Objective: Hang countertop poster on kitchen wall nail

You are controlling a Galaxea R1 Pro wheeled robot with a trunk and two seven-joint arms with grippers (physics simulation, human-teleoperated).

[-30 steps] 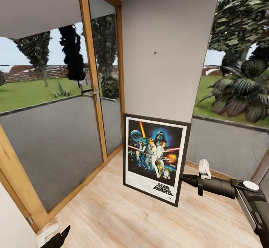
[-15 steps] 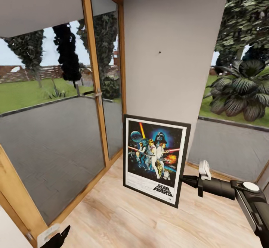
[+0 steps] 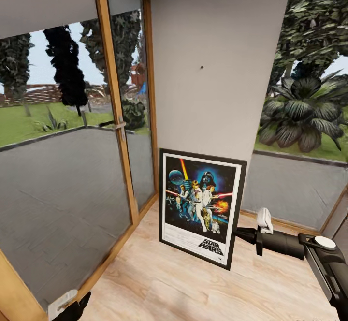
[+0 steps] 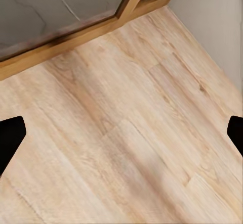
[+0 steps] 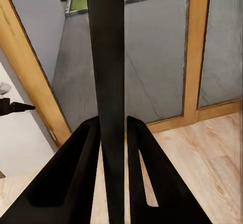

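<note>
The framed Star Wars poster point(image 3: 200, 207) stands upright in front of the light grey wall, its lower edge low over the wood floor. My right gripper point(image 3: 240, 234) is shut on the poster's right frame edge; in the right wrist view the black frame point(image 5: 106, 57) runs between the two fingers point(image 5: 81, 153). A tiny dark wall nail point(image 3: 201, 67) sticks out of the wall well above the poster. My left gripper point(image 3: 72, 309) hangs low at the left, open, over bare floor point(image 4: 121, 133). The kitchen countertop is out of view.
A glass door with a wooden frame point(image 3: 113, 94) closes the left side. A window with plants point(image 3: 304, 118) flanks the wall strip on the right. Pale wood floor point(image 3: 159, 282) lies in front of me.
The whole picture has shifted: the door frame slid left and the garden outside changed, so the camera moved. The poster and right gripper keep their place in the view.
</note>
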